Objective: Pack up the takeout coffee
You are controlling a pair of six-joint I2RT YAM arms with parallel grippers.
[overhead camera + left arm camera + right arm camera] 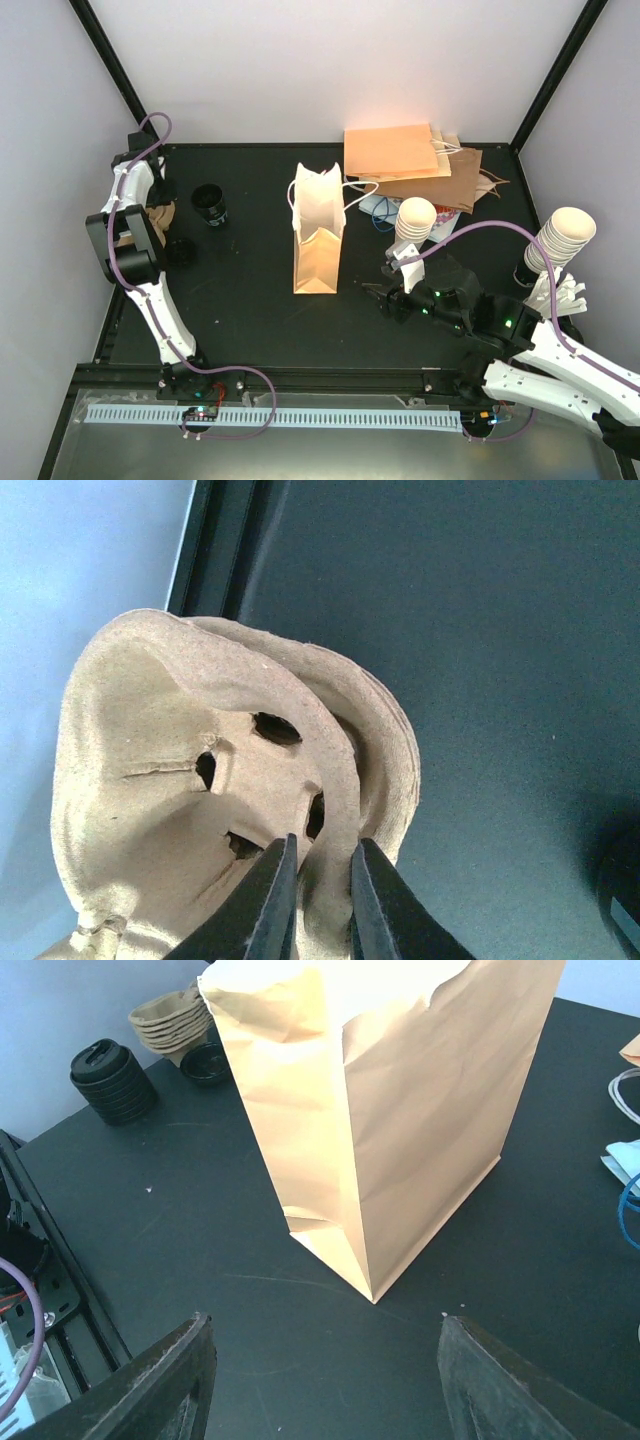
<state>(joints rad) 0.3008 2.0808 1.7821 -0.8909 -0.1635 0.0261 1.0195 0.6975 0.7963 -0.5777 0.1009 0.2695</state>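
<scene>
Left wrist view: left gripper (324, 845) clenched on the rim of a brown pulp carrier tray (200, 780), far left of the standing paper bag (318, 245). Right gripper (322, 1322) released, fingers spread wide, nothing between them, just right of the bag and facing it. Black lid stack (210, 205) left of the bag; stacked lidless white cups (415, 220) right of it. Cannot tell where any lidded takeout coffee stands.
</scene>
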